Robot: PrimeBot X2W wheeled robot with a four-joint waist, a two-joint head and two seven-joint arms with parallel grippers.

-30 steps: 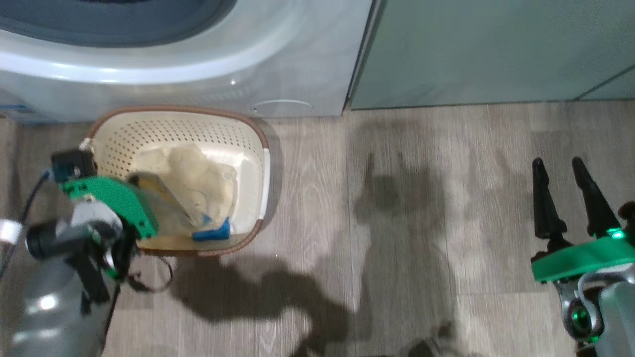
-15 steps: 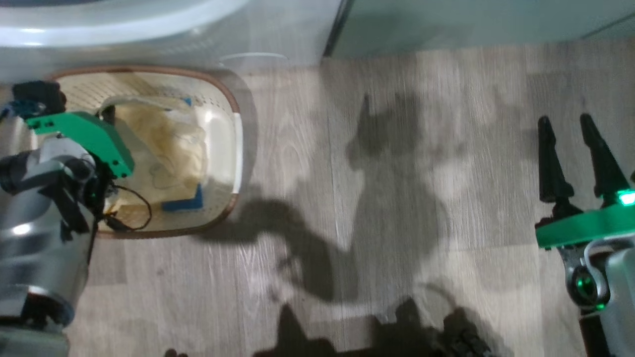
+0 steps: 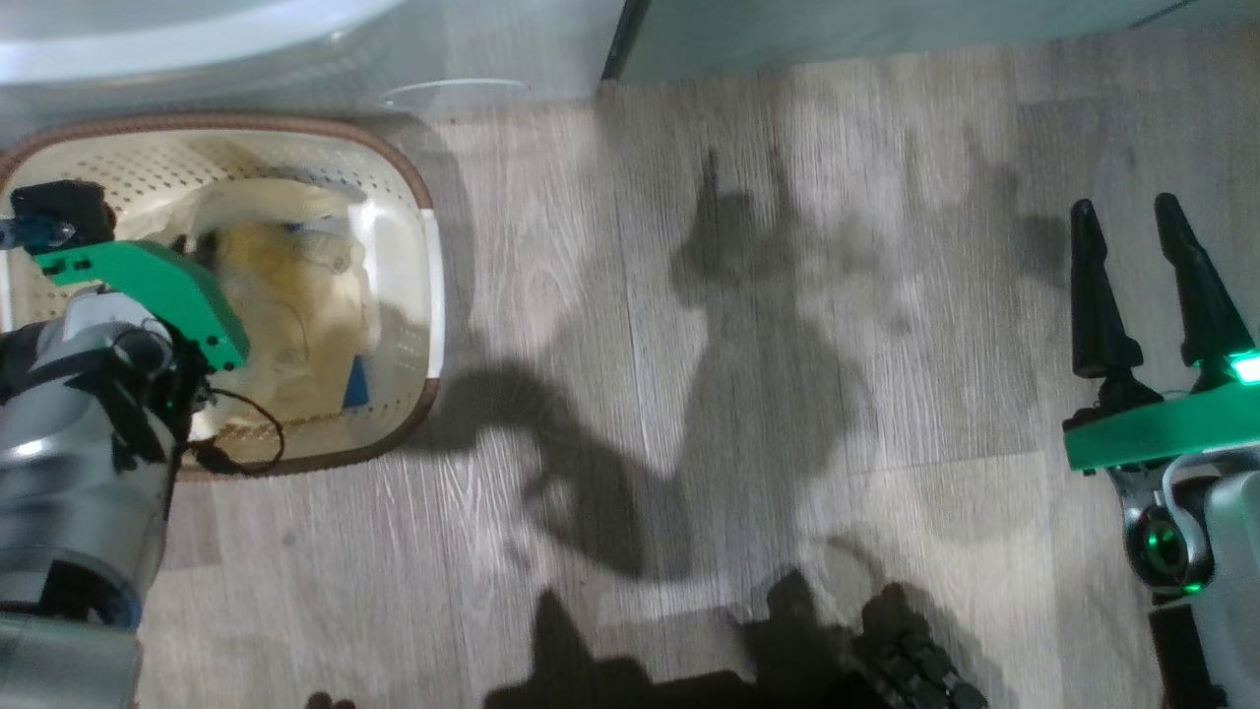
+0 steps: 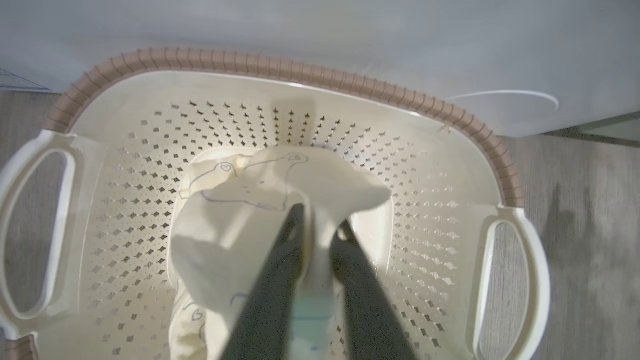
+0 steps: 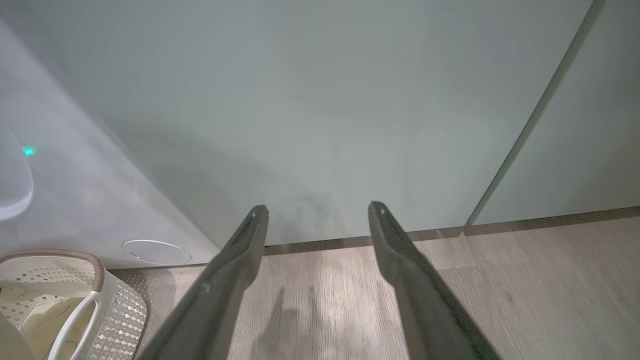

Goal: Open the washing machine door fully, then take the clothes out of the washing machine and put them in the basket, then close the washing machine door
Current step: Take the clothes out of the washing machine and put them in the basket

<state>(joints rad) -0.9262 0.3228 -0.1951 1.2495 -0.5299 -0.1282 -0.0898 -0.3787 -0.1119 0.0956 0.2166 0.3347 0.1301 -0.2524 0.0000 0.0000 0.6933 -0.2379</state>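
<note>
At the far left of the head view you have the left gripper (image 4: 320, 218) lowered into the basket (image 4: 300, 70). Its 2 dark fingers (image 4: 277, 280) are opening around a fold of the clothes (image 4: 235, 225). The left wrist view shows you the cream cloth draped over both fingertips and hanging down inside the basket, with faint line-drawn prints on it. More of the pale fabric lies heaped on the basket's bottom, and a small blue patch (image 3: 356, 384) shows near its right wall in the head view. 1 white loop handle (image 4: 525, 280) sits at each short end. The basket stands on the wood-grain floor (image 3: 787, 325), just in front of the washing machine (image 4: 350, 30), whose white front panel runs behind the brown rim. The round white cap (image 4: 502, 97) sits low on that panel, just past the basket's right corner. Right of the machine come the sage-green cabinet fronts (image 5: 350, 100). At the far right, your right gripper (image 5: 317, 210) hangs above the floor with its 2 fingers spread apart, cabinet and floor showing in the gap, well apart from the basket.
</note>
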